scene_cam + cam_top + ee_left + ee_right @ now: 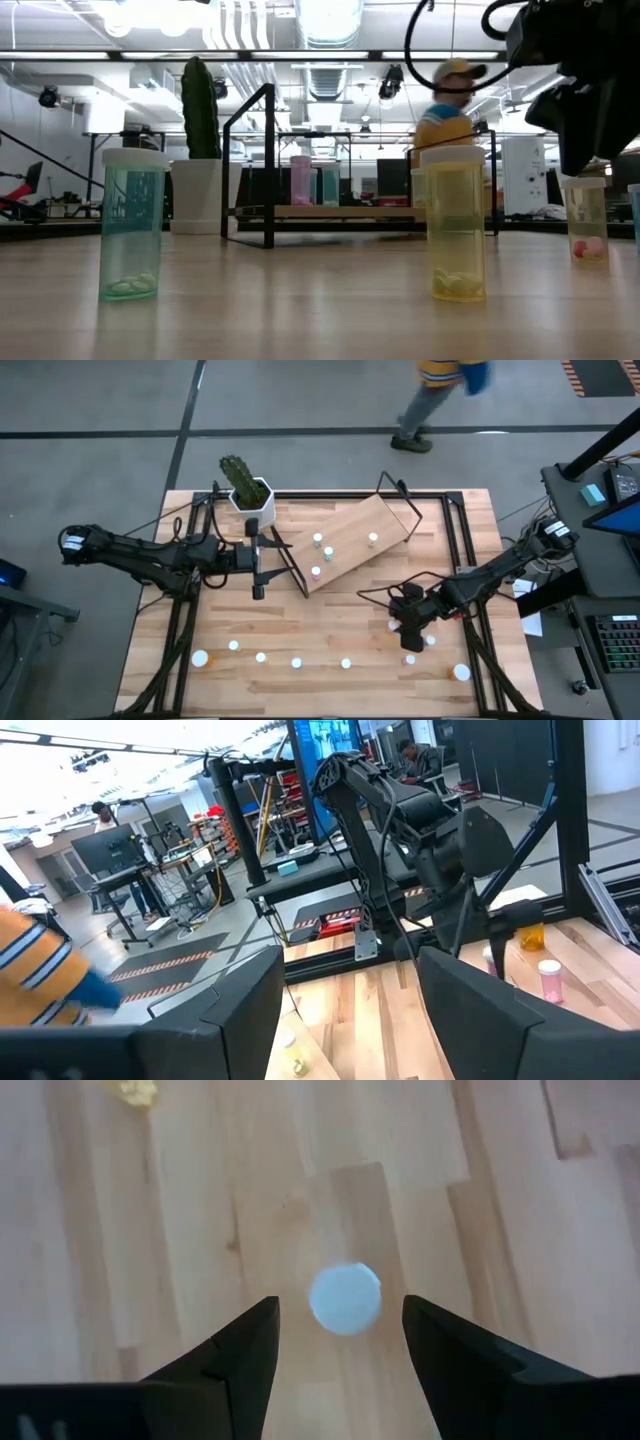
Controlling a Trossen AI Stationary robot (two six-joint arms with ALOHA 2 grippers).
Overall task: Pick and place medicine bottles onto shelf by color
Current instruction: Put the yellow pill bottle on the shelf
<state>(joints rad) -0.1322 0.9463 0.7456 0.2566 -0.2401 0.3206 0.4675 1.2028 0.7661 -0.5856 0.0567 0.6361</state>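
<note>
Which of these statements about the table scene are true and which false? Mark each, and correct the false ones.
1. The right gripper hangs open above a white bottle cap. True.
2. The left gripper grips a bottle. False: its open fingers hold nothing.
3. Bottles already stand on the wooden shelf. True.
4. The cactus stands in the middle of the table. False: it stands at the far edge, beside the shelf.
5. A person walks past beyond the table. True.
6. In the low view, the nearest bottles lie on their sides. False: the green bottle and yellow bottle stand upright.
</note>
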